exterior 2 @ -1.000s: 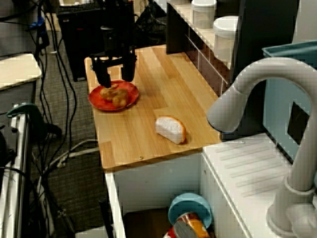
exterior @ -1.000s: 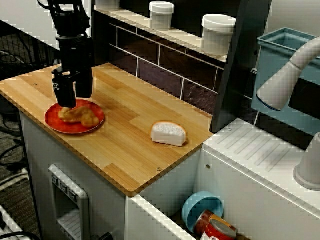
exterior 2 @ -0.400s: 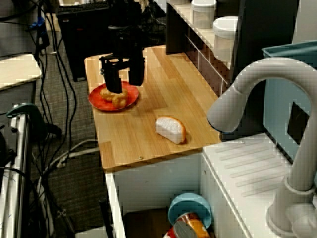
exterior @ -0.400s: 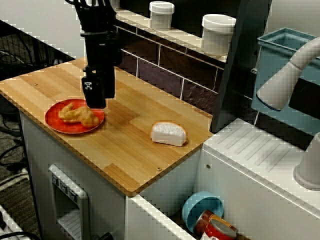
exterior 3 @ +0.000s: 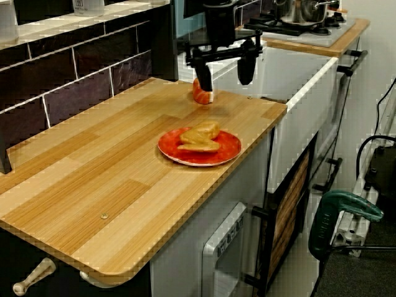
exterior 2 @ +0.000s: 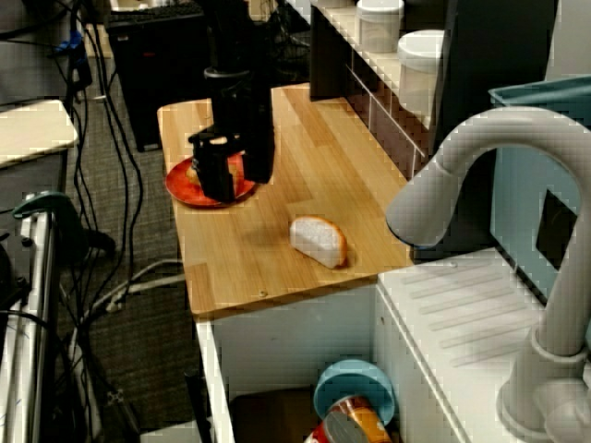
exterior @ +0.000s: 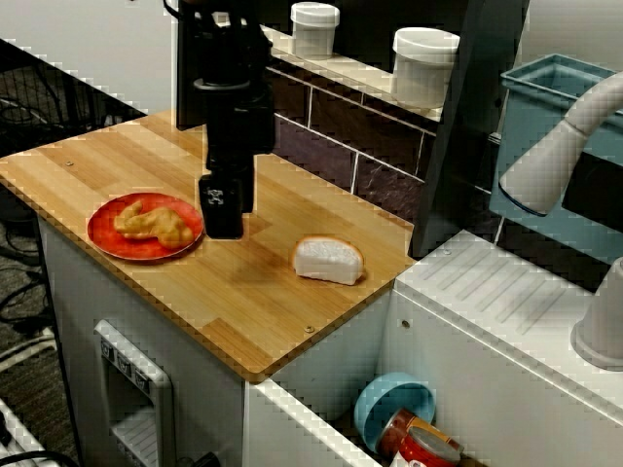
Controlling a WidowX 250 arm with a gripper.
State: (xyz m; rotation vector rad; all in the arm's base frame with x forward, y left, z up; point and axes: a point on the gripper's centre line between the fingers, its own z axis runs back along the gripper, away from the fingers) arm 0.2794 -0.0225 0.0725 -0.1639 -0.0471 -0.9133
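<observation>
We see our gripper (exterior: 230, 219) hanging over the wooden counter (exterior: 253, 292), fingers (exterior 3: 203, 77) spread and empty; from the sink side, the pastries (exterior: 151, 222) rest on the red plate (exterior: 131, 251) at nine o'clock and the bread (exterior: 329, 260) at four

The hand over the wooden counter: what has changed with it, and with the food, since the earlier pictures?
The hand rose from the fried food on the red plate and moved sideways along the counter toward the bread. It now hangs open and empty, by the plate's edge on the bread side. It took nothing with it. The fried food, plate and bread lie where they were.
</observation>
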